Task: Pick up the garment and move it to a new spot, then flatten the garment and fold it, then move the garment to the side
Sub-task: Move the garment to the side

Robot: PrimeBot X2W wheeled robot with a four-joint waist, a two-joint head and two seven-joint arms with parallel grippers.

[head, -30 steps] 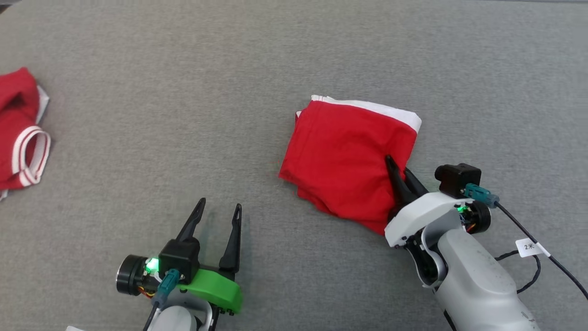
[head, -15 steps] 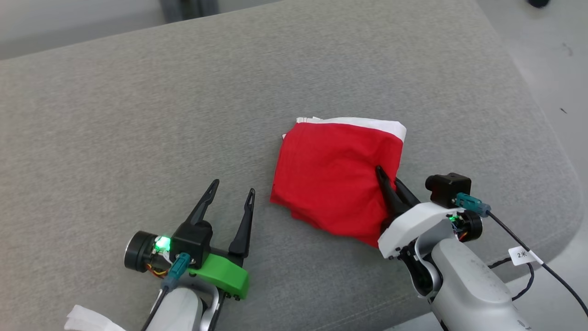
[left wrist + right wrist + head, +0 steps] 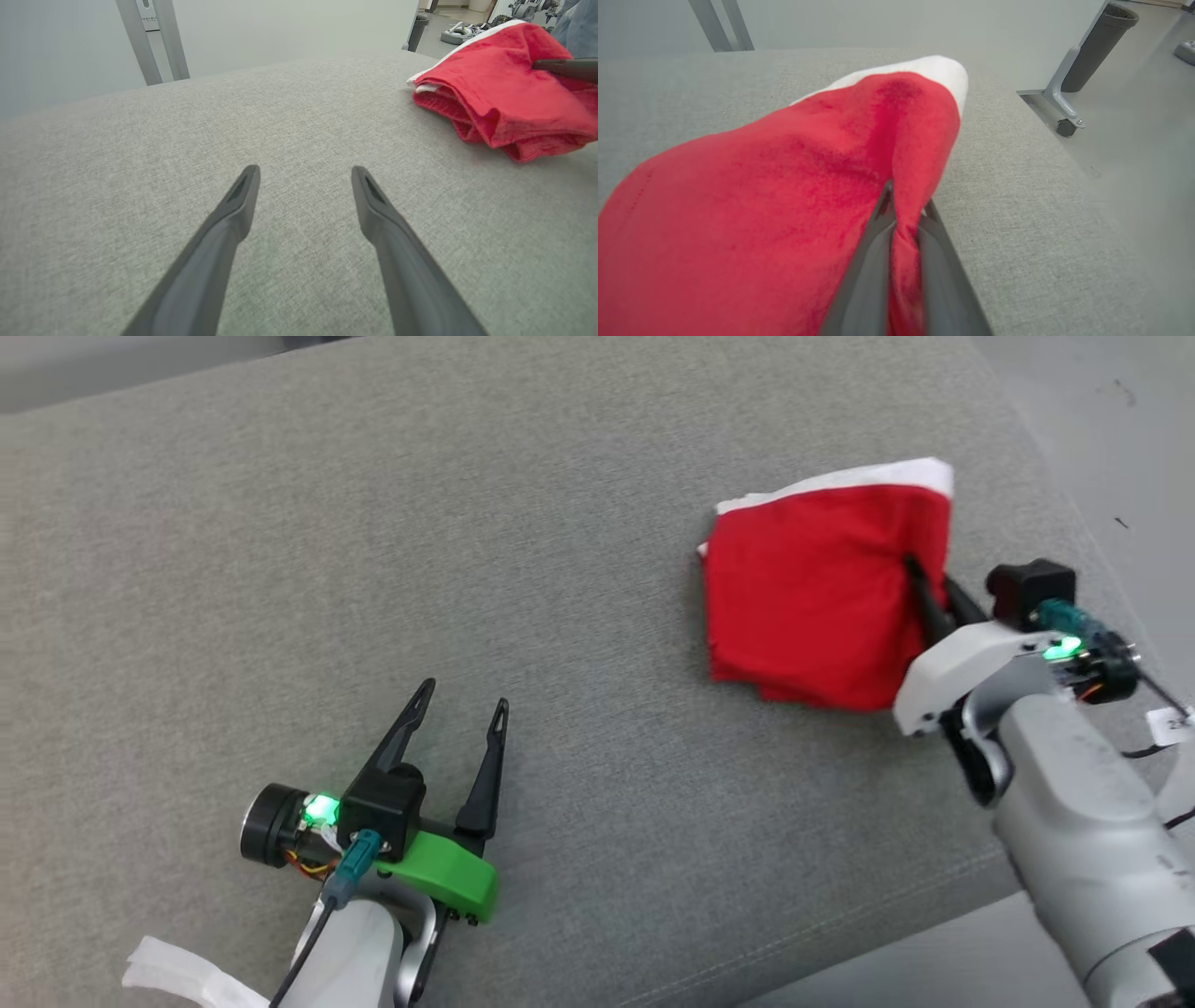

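Observation:
The folded red garment (image 3: pixel 812 597) with a white band along its far edge lies toward the right end of the grey padded table (image 3: pixel 467 523). My right gripper (image 3: pixel 924 581) is shut on its right edge, the cloth pinched between the two dark fingers (image 3: pixel 878 261) and lifted slightly there. In the right wrist view the garment (image 3: pixel 752 205) bulges up to the left of the pinch. My left gripper (image 3: pixel 459 700) stands open over bare table at the lower left, well apart from the garment (image 3: pixel 504 98), nothing between its fingers (image 3: pixel 233 210).
The table's rounded right edge (image 3: pixel 1055 495) runs close to the right of the garment, with grey floor (image 3: pixel 1139 420) beyond. A castor leg (image 3: pixel 1064 107) stands on the floor off that edge. A white strip (image 3: pixel 177 975) lies at the lower left by my left arm.
The head camera has turned right and shifted. My right gripper has carried the pinched garment toward the table's right end. The left gripper stays open.

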